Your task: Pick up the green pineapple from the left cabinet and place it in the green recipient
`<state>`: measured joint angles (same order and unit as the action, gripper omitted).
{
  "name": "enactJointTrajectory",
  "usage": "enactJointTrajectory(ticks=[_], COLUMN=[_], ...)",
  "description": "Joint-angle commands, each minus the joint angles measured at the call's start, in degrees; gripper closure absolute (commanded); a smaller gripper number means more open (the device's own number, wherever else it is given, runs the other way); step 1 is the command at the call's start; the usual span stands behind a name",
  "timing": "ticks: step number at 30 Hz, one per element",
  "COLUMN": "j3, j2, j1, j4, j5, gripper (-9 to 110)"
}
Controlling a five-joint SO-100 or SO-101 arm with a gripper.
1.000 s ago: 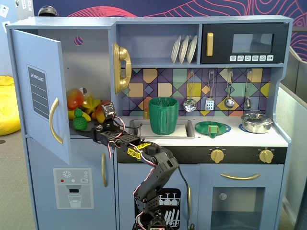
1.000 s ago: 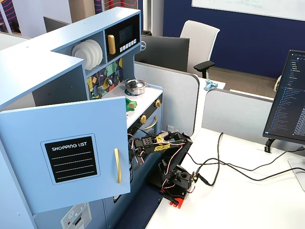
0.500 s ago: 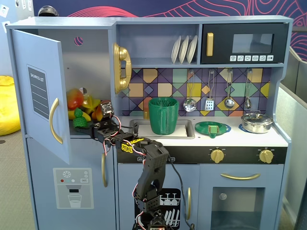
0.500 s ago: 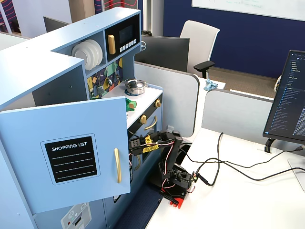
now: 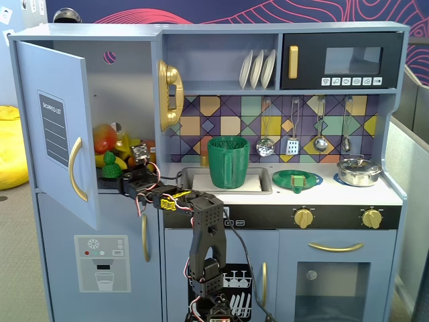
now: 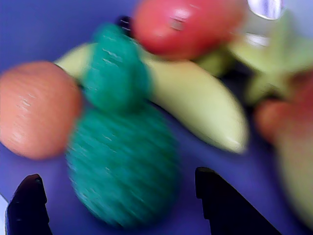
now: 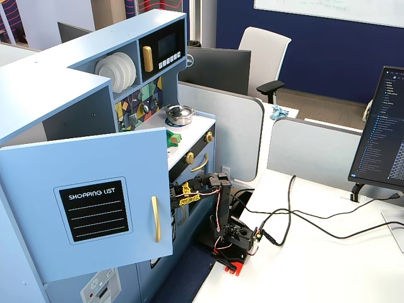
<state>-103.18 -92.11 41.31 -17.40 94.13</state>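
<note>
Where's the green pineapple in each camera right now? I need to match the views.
A fixed view, front: pineapple at the left cabinet's shelf edge, just left of the gripper.
Wrist view: pineapple centre-left, between the open fingertips.
A fixed view, side: not visible, behind the door.
Shared landmark: the yellow banana behind the pineapple.

The left cabinet [image 5: 127,80] shelf holds the green pineapple [image 5: 110,166], a banana [image 6: 195,110] and other toy fruit.
</note>
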Motion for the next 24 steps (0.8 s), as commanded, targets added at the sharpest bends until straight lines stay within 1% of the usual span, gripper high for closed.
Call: enactJointTrajectory(ticks=[1, 7, 9, 11, 13, 19, 24], j3=[7.82, 11.87, 12.74, 13.10, 12.92, 9.84, 5.89], j2=[1.85, 5.98, 7.03, 7.82, 8.09, 6.50, -0.53], j1=[1.58, 2.46, 2.55, 2.64, 2.72, 2.37, 1.76], j4=[-2.11, -2.37, -2.37, -2.37, -0.88, -0.62, -0.70], j5=[0.88, 1.23, 1.76, 2.81, 6.15, 10.99, 20.13], gripper=[69, 70, 73, 82, 101, 101, 101])
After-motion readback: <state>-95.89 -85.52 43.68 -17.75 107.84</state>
